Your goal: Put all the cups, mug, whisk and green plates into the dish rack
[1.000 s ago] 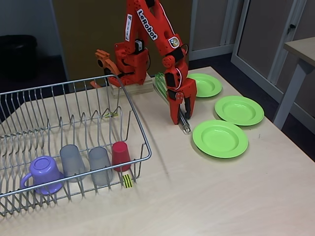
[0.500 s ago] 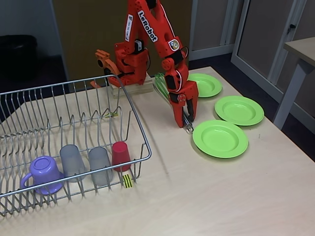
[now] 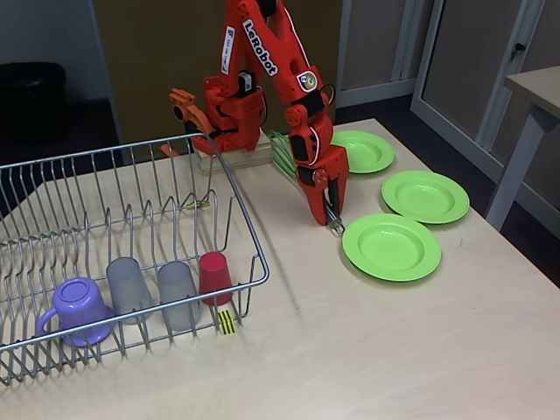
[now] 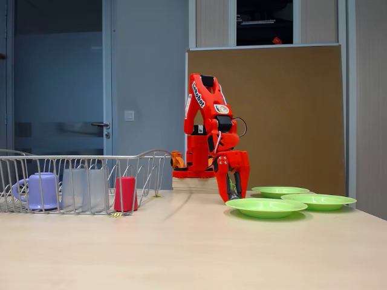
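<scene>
A pale wood-grain worktop [image 3: 367, 350] is seen in a room with a brown panel [image 4: 284, 109] behind the arm, grey walls and a door [image 4: 60, 103] with a handle; a second table [image 3: 534, 96] stands at the right edge of a fixed view.

The dish rack [image 3: 114, 227] is set on the left of the worktop, its yellow-black tag [image 3: 227, 322] at the front corner. Inside it, along the front row, the mug [image 3: 77, 311], two grey cups [image 3: 129, 286] [image 3: 178, 291] and the red cup [image 3: 214, 276] are placed upside down, side by side.

Three green plates [image 3: 391, 247] [image 3: 424, 196] [image 3: 366, 150] are laid flat on the right of the worktop, near one another but apart in the view from above.

The whisk [image 3: 285, 156] lies on the worktop between the rack and the plates, its green loops toward the arm's base. The red gripper [image 3: 330, 213] is lowered over its handle, and the fingers [image 3: 315, 206] are seen clenched on that handle near its end, just beside the nearest plate.
</scene>
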`<action>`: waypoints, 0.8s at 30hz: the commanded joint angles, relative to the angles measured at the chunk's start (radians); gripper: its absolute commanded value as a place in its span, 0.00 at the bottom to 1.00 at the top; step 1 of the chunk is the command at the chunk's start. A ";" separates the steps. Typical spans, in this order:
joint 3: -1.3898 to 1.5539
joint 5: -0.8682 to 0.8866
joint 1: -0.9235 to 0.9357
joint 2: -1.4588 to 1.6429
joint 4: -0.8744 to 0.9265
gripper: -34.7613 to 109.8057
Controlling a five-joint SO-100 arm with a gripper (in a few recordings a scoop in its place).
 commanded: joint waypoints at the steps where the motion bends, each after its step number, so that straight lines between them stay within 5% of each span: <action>1: 0.029 -0.064 0.034 0.143 0.173 0.24; 12: -0.439 -0.560 0.261 0.437 0.798 0.24; 24: -0.822 -0.775 0.298 0.301 0.917 0.24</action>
